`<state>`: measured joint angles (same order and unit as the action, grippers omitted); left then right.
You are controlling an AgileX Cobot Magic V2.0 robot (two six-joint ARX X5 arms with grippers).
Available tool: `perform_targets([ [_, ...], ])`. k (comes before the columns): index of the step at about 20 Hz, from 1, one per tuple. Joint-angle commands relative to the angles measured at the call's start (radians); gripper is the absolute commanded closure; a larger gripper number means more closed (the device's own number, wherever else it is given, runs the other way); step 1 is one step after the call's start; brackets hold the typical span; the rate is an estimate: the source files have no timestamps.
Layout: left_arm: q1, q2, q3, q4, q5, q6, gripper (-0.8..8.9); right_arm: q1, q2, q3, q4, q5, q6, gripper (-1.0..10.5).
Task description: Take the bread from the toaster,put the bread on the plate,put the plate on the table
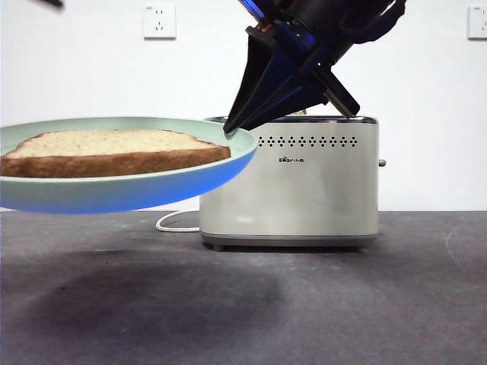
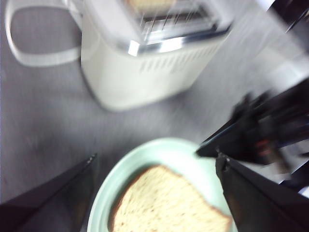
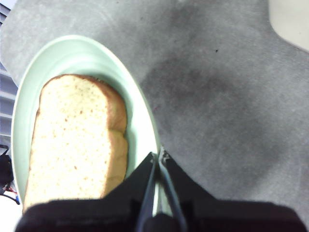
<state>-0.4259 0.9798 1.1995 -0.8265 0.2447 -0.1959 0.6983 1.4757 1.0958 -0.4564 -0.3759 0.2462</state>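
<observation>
A pale green plate (image 1: pixel 114 198) (image 2: pixel 169 150) (image 3: pixel 72 53) hangs level in the air, left of the toaster (image 1: pixel 304 190) (image 2: pixel 130 72) and clear of the table (image 1: pixel 342 304). The bread (image 1: pixel 114 152) (image 2: pixel 164 203) (image 3: pixel 72 140) lies flat on it. My right gripper (image 1: pixel 228 129) (image 3: pixel 157 154) comes down from the upper right and is shut on the plate's right rim. It also shows in the left wrist view as a dark blurred gripper (image 2: pixel 256 135). My left gripper (image 2: pixel 155 158) hovers open above the plate, holding nothing.
A second slice (image 2: pixel 149 5) sits in the toaster's slot. The white cord (image 1: pixel 171 224) (image 2: pixel 29 58) loops on the table behind the toaster's left side. The plate's shadow (image 1: pixel 152 304) falls on the table. A black arm tip (image 1: pixel 52 3) shows at the top left corner.
</observation>
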Motion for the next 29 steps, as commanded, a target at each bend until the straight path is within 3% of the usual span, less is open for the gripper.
perform_targets([
  [1, 0.0, -0.033, 0.076, -0.03, -0.004, 0.041, 4.09, -0.023, -0.01, 0.009, 0.006, 0.005, 0.0, 9.6],
  [3, 0.0, -0.071, 0.135, -0.051, -0.006, 0.043, 4.39, -0.068, -0.01, 0.009, -0.01, 0.019, 0.0, 9.6],
  [7, 0.0, -0.159, 0.158, -0.079, -0.008, 0.062, 8.27, -0.204, -0.01, 0.009, -0.051, 0.016, -0.008, 9.6],
  [9, 0.0, -0.192, 0.158, -0.118, -0.044, 0.07, 8.22, -0.265, -0.004, 0.009, -0.088, 0.015, -0.032, 9.6],
  [13, 0.0, -0.225, 0.158, -0.178, -0.298, 0.089, 8.22, -0.312, 0.042, 0.008, -0.143, 0.015, -0.072, 9.6],
  [29, 0.0, -0.227, 0.158, -0.222, -0.314, 0.092, 8.22, -0.318, 0.319, 0.008, -0.092, 0.018, -0.106, 9.6],
])
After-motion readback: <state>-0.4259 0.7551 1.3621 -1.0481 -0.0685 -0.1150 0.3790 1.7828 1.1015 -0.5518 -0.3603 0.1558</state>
